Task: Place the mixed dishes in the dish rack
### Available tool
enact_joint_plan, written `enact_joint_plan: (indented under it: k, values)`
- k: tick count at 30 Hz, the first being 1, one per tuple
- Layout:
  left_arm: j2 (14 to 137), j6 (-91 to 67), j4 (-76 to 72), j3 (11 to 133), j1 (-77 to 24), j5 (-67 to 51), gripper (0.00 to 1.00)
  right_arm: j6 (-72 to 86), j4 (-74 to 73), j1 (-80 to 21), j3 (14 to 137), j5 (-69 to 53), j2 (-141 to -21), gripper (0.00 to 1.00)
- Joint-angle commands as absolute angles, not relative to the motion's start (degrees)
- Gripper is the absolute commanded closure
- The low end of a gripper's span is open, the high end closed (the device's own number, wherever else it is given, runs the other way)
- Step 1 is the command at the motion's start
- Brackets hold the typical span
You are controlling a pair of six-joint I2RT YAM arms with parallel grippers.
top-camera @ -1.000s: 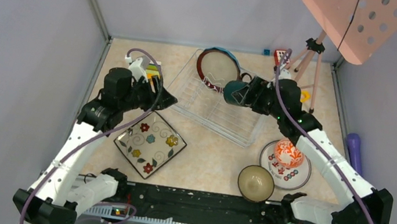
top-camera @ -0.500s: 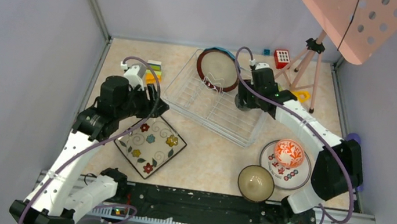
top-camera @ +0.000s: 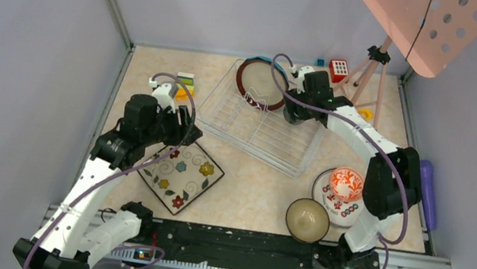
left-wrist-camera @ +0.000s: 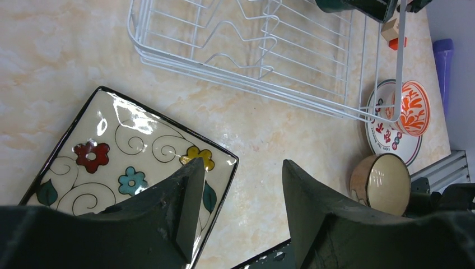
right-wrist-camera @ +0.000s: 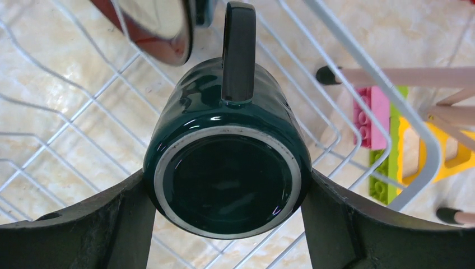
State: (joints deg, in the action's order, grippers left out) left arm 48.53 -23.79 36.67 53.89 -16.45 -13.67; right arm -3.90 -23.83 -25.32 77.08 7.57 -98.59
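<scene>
Tan bowl (top-camera: 307,219): round and glossy, pale inside, upright on the counter (top-camera: 255,193), which is beige and marbled; it is the dish nearest my bases.
White red-marked plate (top-camera: 345,209): flat and round, just beside the bowl, with small red figures around its rim.
Red-white bowl (top-camera: 346,184): glazed, with orange-red leaf shapes on white; it sits on that plate.
Square floral plate (left-wrist-camera: 129,151): shiny cream ceramic with a black edge, painted flowers and curling lines, lying flat on the counter.
Left pincer (left-wrist-camera: 241,207): two dark wedge-shaped fingers spread apart, holding nothing, above the plate's far corner.
Dish rack (top-camera: 251,126): thin white wire, rectangular, with raised sides and zigzag dividers.
Right pincer (right-wrist-camera: 227,190): clamped on the teal mug (right-wrist-camera: 227,168), one finger on each side.
Mug placement: on its side over the rack's far right corner, round base towards my wrist, its flat strap handle pointing away; I cannot tell whether it touches the wire.
Brown-rimmed cream plate (top-camera: 262,83): round, standing on edge in the rack's far end, near the mug.
Toy blocks (right-wrist-camera: 381,129): studded pink and green plastic, outside the rack.
</scene>
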Motion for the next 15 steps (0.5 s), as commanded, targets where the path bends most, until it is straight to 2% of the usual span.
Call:
enact_joint_plan:
  k: [1,10,13,15]
  values:
    - [48.3,-22.4,34.6,53.8,-16.2,-14.3,0.41,-10.1,-22.2,-22.9,85.4,3.4,-102.3,0.87]
    - [49.1,-22.2,34.2,53.6,-16.2,-15.4,0.41,-10.2,-24.8,-22.5,89.8,4.8,-108.0,0.86]
    - [49.3,-22.3,34.2,53.3,-16.2,-15.1,0.40,-9.8,-24.4,-22.2,90.1,3.3,-108.4,0.73]
    - [49.5,-22.4,34.3,53.2,-16.2,-15.0,0.40,-9.7,-24.4,-22.1,90.5,2.9,-109.1,0.59]
